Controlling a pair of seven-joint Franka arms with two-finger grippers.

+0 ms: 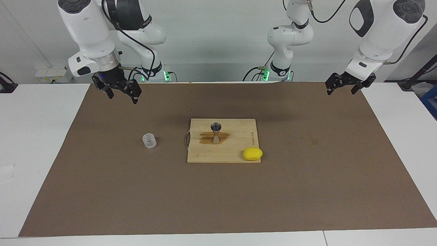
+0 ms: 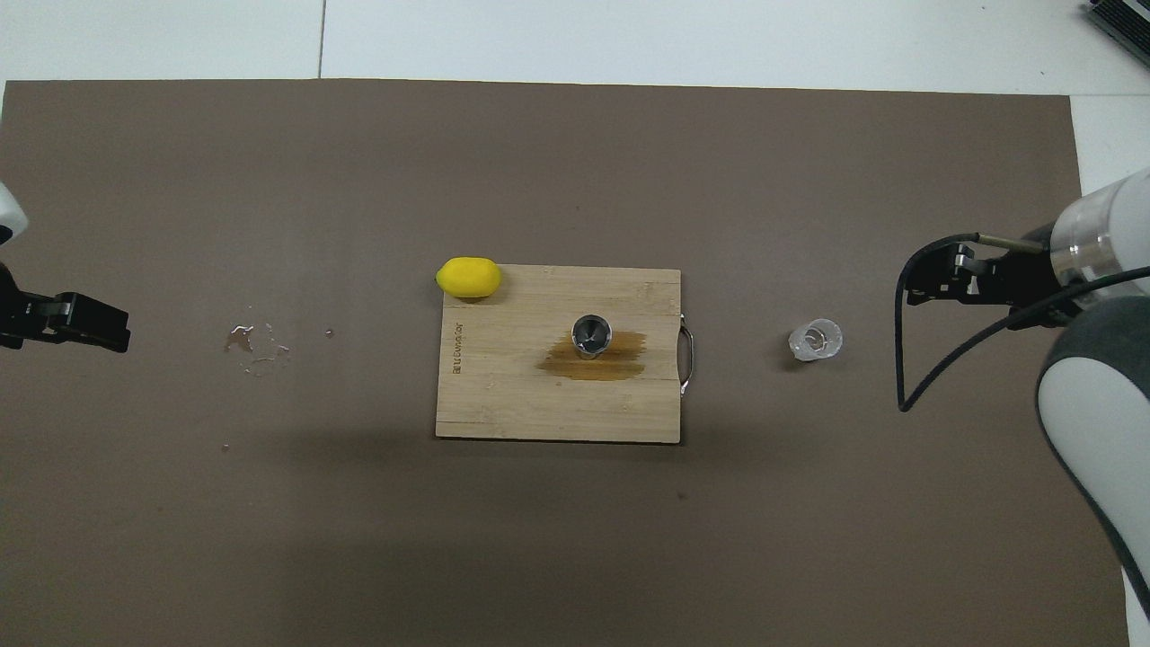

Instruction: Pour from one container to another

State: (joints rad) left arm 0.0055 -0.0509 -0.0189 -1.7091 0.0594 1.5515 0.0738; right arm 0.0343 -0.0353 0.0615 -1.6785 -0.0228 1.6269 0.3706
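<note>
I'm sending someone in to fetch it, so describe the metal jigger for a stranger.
Find the wooden cutting board mid-mat. The jigger stands upright on a brown stain on it. It is grey metal and hourglass-shaped, unlike the yellow lemon at the board's corner.

Small engraved marking along one edge of the wooden cutting board (image 2: 557, 395); characters illegible. No other text visible.

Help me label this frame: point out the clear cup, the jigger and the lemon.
clear cup (image 1: 149, 141), facing view, its side wall.
jigger (image 1: 215, 133), facing view, its narrow waist.
lemon (image 2: 468, 277), overhead view, its top.
</note>
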